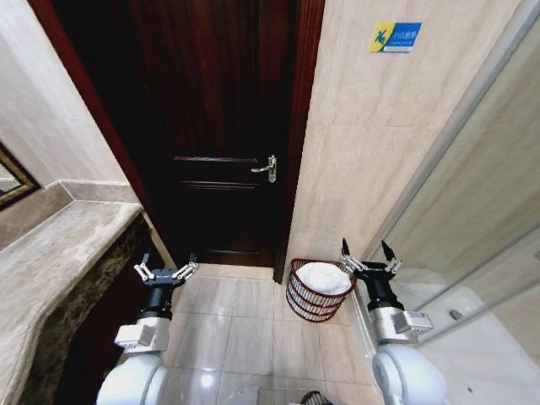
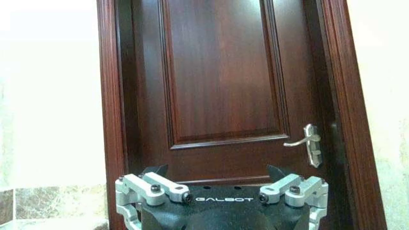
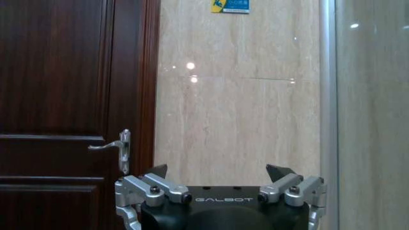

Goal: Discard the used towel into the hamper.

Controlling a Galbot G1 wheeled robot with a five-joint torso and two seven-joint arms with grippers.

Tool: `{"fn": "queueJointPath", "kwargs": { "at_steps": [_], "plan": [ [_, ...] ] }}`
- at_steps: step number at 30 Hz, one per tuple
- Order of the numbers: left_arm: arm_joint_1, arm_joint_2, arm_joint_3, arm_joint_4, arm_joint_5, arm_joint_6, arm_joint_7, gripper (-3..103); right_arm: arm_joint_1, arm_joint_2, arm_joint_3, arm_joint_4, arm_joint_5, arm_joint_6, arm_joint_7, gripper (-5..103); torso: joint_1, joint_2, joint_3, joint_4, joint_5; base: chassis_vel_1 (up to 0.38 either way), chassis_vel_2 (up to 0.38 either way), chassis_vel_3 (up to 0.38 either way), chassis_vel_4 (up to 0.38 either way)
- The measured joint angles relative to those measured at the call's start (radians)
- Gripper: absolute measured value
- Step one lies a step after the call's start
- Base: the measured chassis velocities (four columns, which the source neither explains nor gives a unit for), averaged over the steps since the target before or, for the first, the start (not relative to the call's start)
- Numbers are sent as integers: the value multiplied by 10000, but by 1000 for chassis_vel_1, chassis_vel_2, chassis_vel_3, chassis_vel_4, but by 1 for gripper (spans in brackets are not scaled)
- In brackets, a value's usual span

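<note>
While I hold the rig facing the door, this is what I read off the cameras.

Floor room: bare tiled floor (image 1: pixel 228 325) lies open between my two arms, running up to the dark wooden door (image 1: pixel 221 126), which is closed.
Left edge: a stone surface (image 1: pixel 59 253) runs along my left side, close beside the left arm.
Right edge: a glass panel (image 1: pixel 472 211) borders my right side.
Hamper (image 1: pixel 314 291): it stands on the floor at the foot of the beige wall (image 1: pixel 363 152), near the door frame and just beside my right gripper.
Towel (image 1: pixel 323 278): white, lying inside the hamper.
Left gripper (image 1: pixel 166 272): raised, pointing at the door, fingers spread and empty.
Right gripper (image 1: pixel 369 258): raised toward the wall, fingers spread and empty.
</note>
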Motion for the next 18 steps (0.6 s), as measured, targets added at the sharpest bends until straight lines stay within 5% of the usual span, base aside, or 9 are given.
{"fn": "queueJointPath", "kwargs": {
  "at_steps": [18],
  "plan": [
    [202,75,-110,-9,-99,-240,3,100,-289,93,-152,60,-338,142,12,100,-16,-34,-19,-1,-1,63,-57,-60,61]
  ]
}}
